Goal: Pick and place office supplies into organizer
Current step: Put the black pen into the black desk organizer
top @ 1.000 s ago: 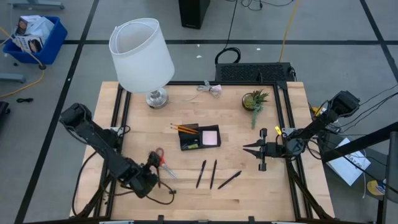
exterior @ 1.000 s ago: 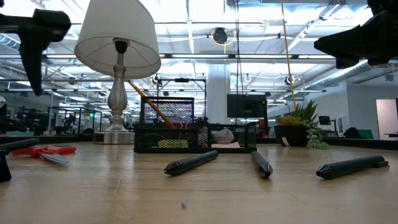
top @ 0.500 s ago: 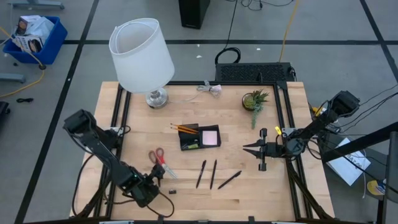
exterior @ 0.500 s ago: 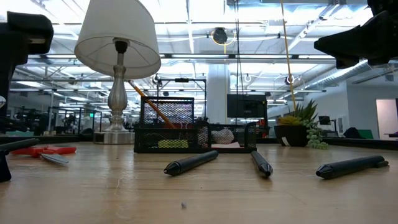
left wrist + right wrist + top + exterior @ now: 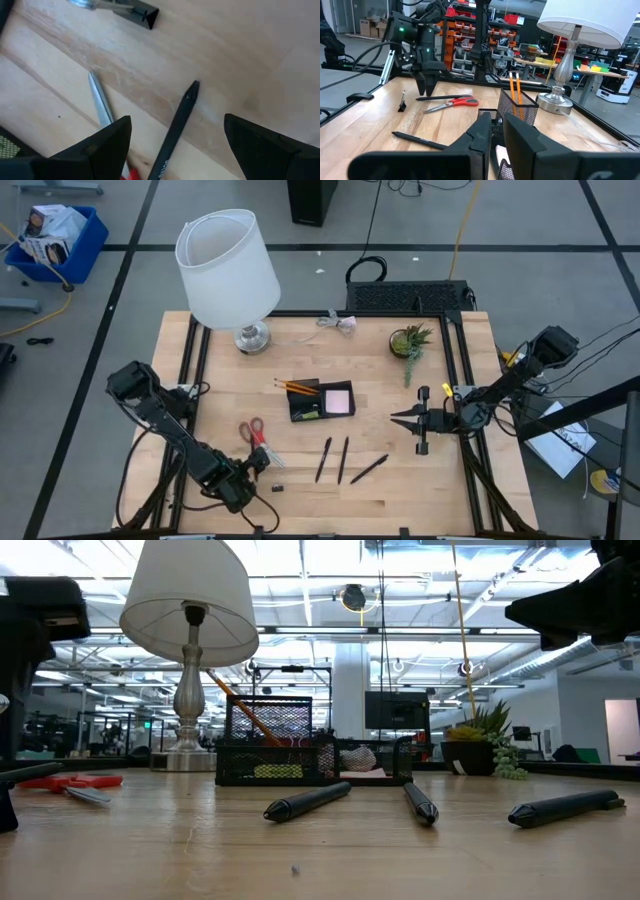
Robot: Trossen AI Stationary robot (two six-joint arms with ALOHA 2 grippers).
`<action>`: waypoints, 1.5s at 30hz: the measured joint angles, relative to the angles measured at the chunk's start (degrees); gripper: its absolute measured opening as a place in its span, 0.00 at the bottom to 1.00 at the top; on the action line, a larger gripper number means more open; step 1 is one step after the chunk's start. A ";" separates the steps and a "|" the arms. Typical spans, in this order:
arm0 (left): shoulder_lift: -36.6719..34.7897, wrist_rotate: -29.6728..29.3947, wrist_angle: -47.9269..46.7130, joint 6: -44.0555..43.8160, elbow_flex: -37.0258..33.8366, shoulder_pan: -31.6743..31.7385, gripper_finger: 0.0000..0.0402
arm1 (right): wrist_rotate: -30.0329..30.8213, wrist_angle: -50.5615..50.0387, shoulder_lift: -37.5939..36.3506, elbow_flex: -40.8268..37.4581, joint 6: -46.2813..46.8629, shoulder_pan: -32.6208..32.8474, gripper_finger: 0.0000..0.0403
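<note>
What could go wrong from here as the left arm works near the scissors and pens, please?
Judging from this moment:
1. The left gripper, fingers open, hovers close beside the red-handled scissors; descending carelessly, it might nudge them instead of gripping.
2. A small dark clip lies near that gripper and could get knocked off the table's front edge.
3. The four black pens are round and may roll if bumped, ending farther from the organizer.

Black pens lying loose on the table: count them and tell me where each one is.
4, three near the table's front edge, in front of the organizer: left pen, middle pen close beside it, right pen angled apart; the fourth beside the scissors, under the left gripper. More could be hidden inside the organizer.
</note>
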 joint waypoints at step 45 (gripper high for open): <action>2.32 11.74 3.79 -6.02 -0.17 6.90 0.26 | 0.00 0.00 0.01 0.00 -0.02 0.01 0.11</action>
